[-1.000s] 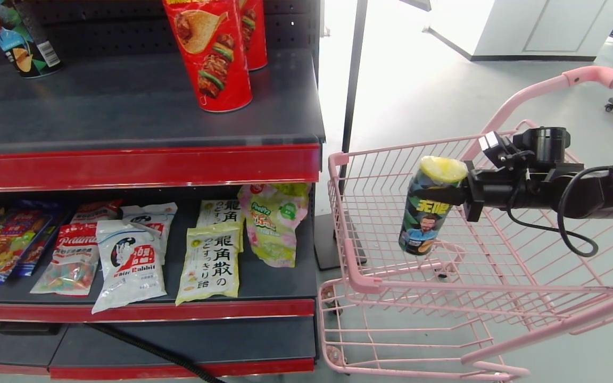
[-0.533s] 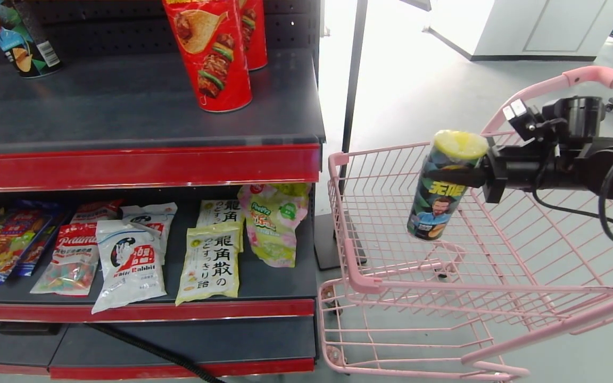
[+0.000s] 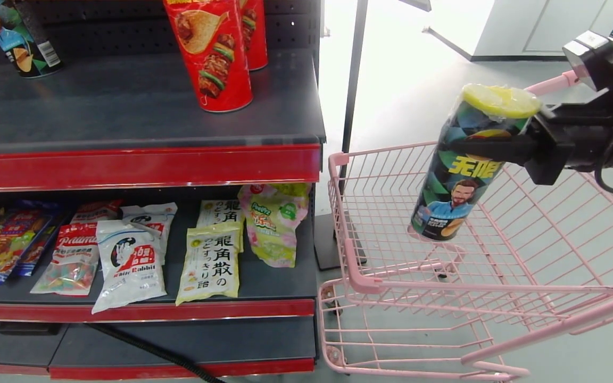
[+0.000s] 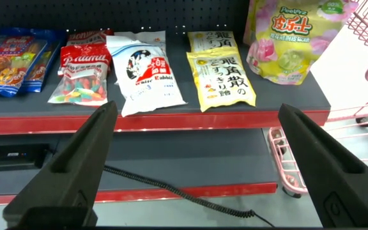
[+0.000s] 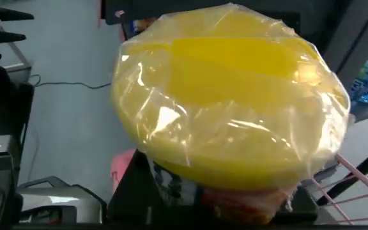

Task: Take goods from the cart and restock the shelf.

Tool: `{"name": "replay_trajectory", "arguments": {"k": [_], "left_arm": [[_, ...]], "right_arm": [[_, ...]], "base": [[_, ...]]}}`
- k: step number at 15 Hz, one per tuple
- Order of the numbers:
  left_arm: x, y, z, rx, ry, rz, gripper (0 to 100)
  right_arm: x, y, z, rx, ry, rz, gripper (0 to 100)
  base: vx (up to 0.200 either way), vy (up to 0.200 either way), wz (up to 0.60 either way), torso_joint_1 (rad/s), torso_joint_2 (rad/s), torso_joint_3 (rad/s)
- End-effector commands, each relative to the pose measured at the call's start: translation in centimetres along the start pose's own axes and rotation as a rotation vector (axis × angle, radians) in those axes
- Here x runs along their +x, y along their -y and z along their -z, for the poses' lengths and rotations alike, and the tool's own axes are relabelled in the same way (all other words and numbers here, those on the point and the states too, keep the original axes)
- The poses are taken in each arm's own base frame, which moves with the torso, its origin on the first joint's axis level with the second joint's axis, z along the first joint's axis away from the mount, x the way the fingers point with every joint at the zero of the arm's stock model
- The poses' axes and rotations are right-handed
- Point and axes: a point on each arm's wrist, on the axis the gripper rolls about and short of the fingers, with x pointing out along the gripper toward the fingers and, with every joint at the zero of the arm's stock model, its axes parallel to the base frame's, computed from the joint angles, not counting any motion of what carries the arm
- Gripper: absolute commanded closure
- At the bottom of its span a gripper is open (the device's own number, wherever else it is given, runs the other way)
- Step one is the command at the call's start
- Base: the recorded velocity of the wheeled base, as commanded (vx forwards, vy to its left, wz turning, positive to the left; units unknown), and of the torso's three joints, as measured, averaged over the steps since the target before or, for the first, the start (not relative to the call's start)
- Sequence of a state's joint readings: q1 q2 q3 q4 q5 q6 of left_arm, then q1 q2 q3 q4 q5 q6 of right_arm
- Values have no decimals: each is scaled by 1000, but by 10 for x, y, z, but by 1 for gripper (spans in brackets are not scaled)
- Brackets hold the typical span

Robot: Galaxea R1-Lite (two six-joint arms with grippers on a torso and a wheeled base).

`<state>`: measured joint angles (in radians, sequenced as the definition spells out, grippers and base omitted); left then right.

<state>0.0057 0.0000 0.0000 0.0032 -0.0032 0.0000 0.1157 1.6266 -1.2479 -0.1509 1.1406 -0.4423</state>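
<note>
Can with yellow lid hangs upright over the pink cart, clamped near its top by the right gripper, one finger lying across the label just under the lid. Its base is clear of the basket wires. Left gripper waits low in front of the snack-bag tier, jaws spread, holding nothing.

Step in hand, as I judge it: carry the can across to the upper shelf.
- Get the base above the cart's near rim before swinging left; the rim and the shelf's red lip both sit in the path.
- Keep the can vertical. The grip is high, so the bottom could swing.
- Aim for the bare board between the matching can at the far left and the red cans; pass wide of the red ones, which look tall and easy to topple.
- Set it flat before letting go.

Change: over the last second the arm has lifted. The can was lower in the basket; it is now higher and closer to the head camera. Shelf goods unmoved.
</note>
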Motion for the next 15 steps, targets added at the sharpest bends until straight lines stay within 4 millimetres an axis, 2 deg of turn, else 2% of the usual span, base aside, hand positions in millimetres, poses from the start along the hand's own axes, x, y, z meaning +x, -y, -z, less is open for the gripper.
{"name": "replay_trajectory", "arguments": {"k": [1, 5, 8, 12, 15], "left_arm": [[0, 0, 0, 0, 0, -1, 0], [0, 0, 0, 0, 0, -1, 0], [0, 0, 0, 0, -1, -1, 0], [0, 0, 0, 0, 0, -1, 0], [0, 0, 0, 0, 0, -1, 0]], "right_arm": [[5, -40, -22, -33, 23, -45, 100], [16, -71, -25, -32, 10, -73, 100], [34, -88, -23, -24, -10, -106, 100], [47, -85, -17, -16, -39, -88, 100], [51, -88, -21, -32, -51, -51, 100]], "base": [[0, 0, 0, 0, 0, 0], [0, 0, 0, 0, 0, 0], [0, 0, 0, 0, 0, 0], [0, 0, 0, 0, 0, 0], [0, 0, 0, 0, 0, 0]]}}
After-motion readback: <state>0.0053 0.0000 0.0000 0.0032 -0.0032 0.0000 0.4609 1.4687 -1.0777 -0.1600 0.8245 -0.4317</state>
